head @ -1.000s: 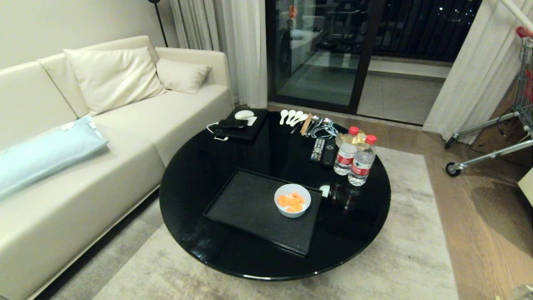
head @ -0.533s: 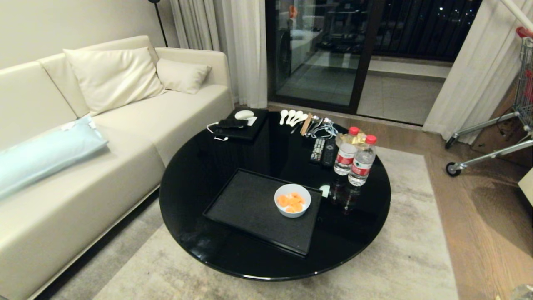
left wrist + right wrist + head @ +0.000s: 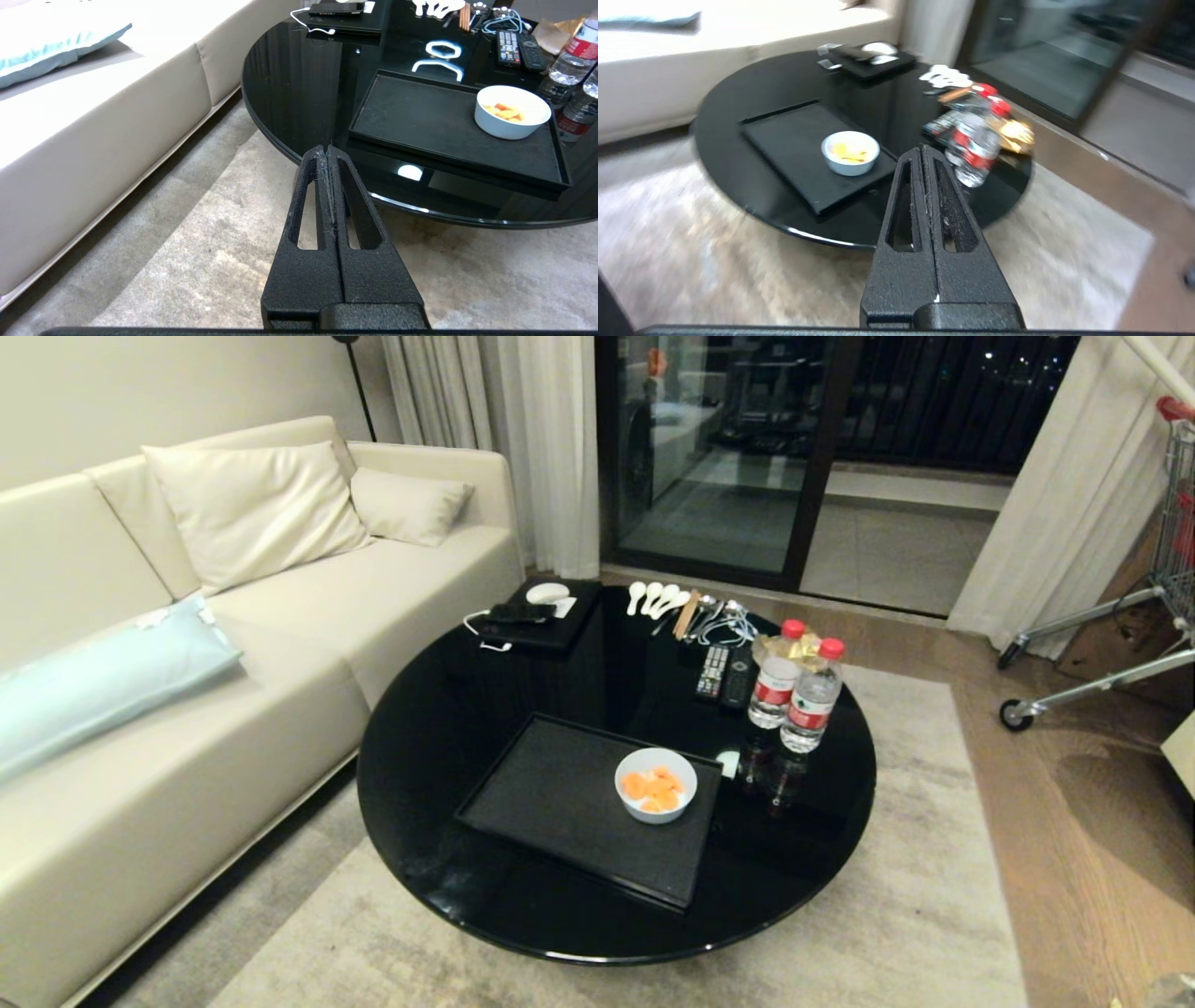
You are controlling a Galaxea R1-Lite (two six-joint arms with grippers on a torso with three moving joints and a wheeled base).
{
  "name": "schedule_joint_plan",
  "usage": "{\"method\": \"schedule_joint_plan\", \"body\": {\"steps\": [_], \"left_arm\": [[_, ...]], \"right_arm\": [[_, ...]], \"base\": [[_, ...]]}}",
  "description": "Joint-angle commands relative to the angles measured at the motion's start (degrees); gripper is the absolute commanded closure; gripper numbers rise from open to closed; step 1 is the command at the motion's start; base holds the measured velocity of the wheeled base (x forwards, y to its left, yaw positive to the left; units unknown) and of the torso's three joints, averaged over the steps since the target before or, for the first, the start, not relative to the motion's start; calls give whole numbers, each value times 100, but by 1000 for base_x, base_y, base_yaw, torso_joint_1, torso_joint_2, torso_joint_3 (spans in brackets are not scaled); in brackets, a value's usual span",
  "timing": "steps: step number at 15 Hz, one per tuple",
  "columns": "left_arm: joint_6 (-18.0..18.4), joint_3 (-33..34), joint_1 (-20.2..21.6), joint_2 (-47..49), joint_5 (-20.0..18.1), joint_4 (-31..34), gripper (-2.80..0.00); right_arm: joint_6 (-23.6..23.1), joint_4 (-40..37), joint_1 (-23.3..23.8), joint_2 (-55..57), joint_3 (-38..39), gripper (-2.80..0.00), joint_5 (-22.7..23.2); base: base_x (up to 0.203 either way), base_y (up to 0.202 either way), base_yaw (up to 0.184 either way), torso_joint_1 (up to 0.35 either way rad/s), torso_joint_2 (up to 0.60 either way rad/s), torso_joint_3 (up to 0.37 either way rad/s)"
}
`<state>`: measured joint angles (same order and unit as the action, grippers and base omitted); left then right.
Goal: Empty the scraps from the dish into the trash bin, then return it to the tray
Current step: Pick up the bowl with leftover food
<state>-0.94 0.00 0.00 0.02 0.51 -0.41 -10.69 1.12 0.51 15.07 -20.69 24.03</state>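
The dish (image 3: 655, 785), a small white bowl, stands at the right end of the black tray (image 3: 560, 803) on the round black table. Orange scraps (image 3: 653, 788) lie inside it. The left wrist view shows the same dish (image 3: 512, 111) on the tray (image 3: 434, 121), and the right wrist view shows the dish (image 3: 850, 152) too. My left gripper (image 3: 326, 149) is shut and empty, off the table's near edge above the rug. My right gripper (image 3: 920, 150) is shut and empty, short of the table and to the right of the dish. Neither arm shows in the head view. The trash bin is out of view.
Two water bottles (image 3: 794, 686) stand right of the tray, with remotes (image 3: 724, 674) behind them. White spoons (image 3: 653, 597) and a flat black box (image 3: 541, 614) sit at the table's far side. A cream sofa (image 3: 187, 644) lies left, a metal cart (image 3: 1120, 644) far right.
Nothing in the head view has moved; the dish and tray stay put.
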Motion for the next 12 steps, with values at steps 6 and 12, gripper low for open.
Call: {"method": "schedule_joint_plan", "body": {"steps": [6, 12], "left_arm": [[-3, 0, 0, -2, 2, -2, 0], [-3, 0, 0, -2, 2, -2, 0]], "right_arm": [[-960, 325, -426, 3621, -1237, 0, 899], [-998, 490, -3086, 6432, -3307, 0, 149]], "base": [[0, 0, 0, 0, 0, 0], [0, 0, 0, 0, 0, 0]]}}
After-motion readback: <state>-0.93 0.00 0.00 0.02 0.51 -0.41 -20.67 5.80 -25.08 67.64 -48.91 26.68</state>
